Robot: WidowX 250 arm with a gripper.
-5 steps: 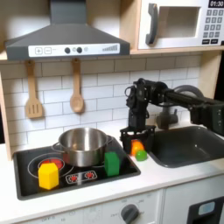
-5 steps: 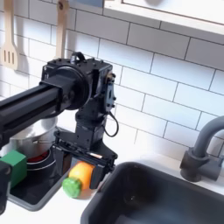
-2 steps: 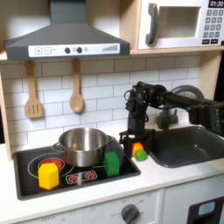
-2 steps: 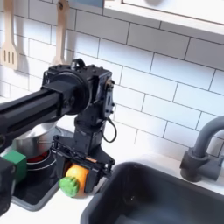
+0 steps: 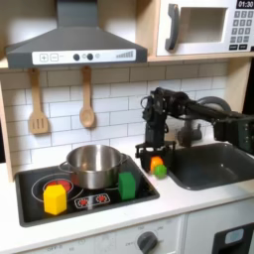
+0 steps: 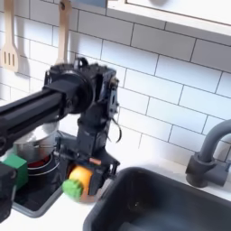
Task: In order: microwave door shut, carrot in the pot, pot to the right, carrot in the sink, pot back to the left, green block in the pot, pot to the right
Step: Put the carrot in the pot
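In the first exterior view, my gripper [image 5: 154, 163] hangs over the counter's strip between the stovetop's right edge and the sink's left rim, partly closed around the carrot [image 5: 156, 166], whose green tip points down toward the sink side. The microwave door [image 5: 197, 28] looks shut, so I judge step 1 done. The pot [image 5: 95, 165] sits on the stovetop's back middle and looks empty, with the green block [image 5: 127, 185] just in front of it near the stovetop's front right corner. The sink [image 5: 213, 165] holds nothing that I can see. From this alone I cannot tell whether I am carrying the carrot to the pot or out of it to the sink. The green block step and the last drag are certainly left.

Against the picture 1 second ago, my gripper stands no higher and the carrot still rests on the counter.

In the second exterior view, my gripper [image 6: 79, 177] grips the carrot [image 6: 78, 179] by its orange body, the green tip lowest, on the counter at the sink's [image 6: 171, 209] left rim. The pot [image 6: 36, 143] peeks out behind my arm. Compared with 0.4 seconds ago, the carrot is no higher.
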